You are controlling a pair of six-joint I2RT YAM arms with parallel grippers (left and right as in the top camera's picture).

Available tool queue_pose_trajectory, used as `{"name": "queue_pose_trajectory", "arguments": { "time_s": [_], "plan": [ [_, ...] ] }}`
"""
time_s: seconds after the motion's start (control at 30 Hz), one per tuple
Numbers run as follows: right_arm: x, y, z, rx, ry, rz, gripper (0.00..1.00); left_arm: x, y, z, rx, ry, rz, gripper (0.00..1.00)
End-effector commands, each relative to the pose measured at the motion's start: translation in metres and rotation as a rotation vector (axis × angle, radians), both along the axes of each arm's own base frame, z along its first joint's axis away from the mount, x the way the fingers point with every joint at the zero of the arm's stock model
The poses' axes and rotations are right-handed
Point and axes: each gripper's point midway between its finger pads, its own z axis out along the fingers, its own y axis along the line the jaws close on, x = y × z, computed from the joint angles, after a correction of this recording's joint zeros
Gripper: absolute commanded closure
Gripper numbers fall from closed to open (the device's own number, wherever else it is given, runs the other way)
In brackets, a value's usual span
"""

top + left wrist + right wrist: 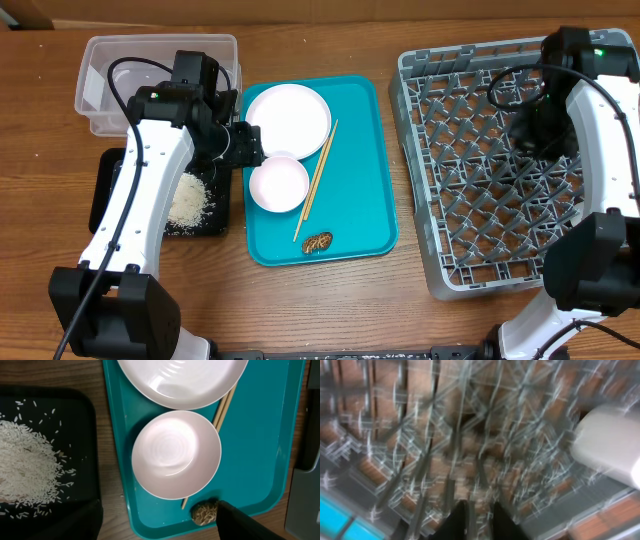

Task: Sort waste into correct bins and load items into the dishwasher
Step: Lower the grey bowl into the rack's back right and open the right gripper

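A teal tray (365, 150) holds a white plate (288, 118), a white bowl (278, 184), a pair of chopsticks (316, 180) and a brown food scrap (318, 243). My left gripper (245, 145) hovers over the tray's left edge, open and empty. In the left wrist view its fingers (160, 525) straddle the tray edge below the bowl (176, 454), and the right finger is next to the scrap (204, 512). My right gripper (535, 130) is over the grey dishwasher rack (440, 250). Its view is blurred; the fingers (482, 517) stand a narrow gap apart with nothing held.
A black tray (105, 180) with spilled rice (190, 200) lies left of the teal tray. A clear plastic bin (100, 90) stands behind it. A blurred white shape (610, 445) shows at the right of the right wrist view.
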Motion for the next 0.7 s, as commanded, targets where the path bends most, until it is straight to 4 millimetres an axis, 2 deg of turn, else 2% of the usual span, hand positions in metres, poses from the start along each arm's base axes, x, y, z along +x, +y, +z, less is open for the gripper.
{"name": "queue_pose_trajectory", "arguments": {
  "time_s": [0.0, 0.07, 0.27, 0.53, 0.67],
  "plan": [
    [-0.022, 0.034, -0.009, 0.163, 0.096, 0.039, 0.92, 0.004, 0.000, 0.011, 0.006, -0.047, -0.019, 0.25],
    [-0.036, 0.041, -0.015, 0.170, 0.161, 0.051, 0.96, 0.005, 0.000, 0.012, 0.006, -0.048, -0.019, 0.25],
    [-0.069, 0.065, -0.033, 0.185, 0.302, 0.108, 0.96, 0.004, 0.000, 0.011, 0.006, -0.046, -0.018, 0.25],
    [-0.099, 0.103, -0.044, 0.248, 0.314, 0.190, 0.96, 0.004, 0.000, 0.011, 0.006, -0.043, -0.019, 0.25],
    [-0.115, 0.112, -0.050, 0.252, 0.350, 0.234, 0.96, 0.004, 0.000, 0.011, 0.006, -0.044, -0.019, 0.24]
  ]
}}
